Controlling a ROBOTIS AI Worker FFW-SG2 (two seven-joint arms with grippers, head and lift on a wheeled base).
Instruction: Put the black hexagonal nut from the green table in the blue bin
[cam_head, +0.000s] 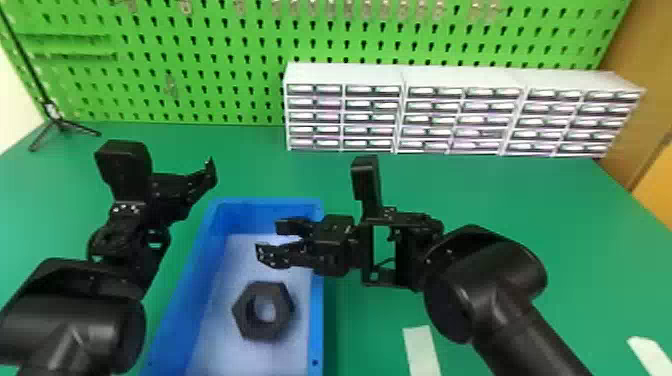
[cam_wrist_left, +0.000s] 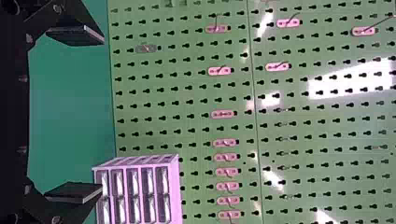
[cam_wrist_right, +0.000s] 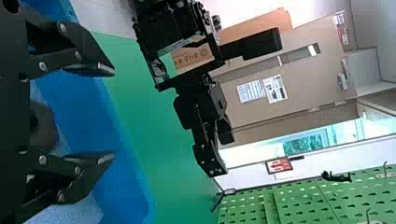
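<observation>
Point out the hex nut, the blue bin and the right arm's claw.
Black hexagonal nut (cam_head: 281, 314): head view, on the right side of its ring.
Blue bin (cam_head: 316, 320): head view, on its right rim.
Right claw (cam_head: 272, 241): head view, midway between its fingertips.

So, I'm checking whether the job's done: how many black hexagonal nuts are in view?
1. The black hexagonal nut is inside the blue rectangular bin, nearer the robot than the black two-fingered right gripper. Others may be hidden.
</observation>
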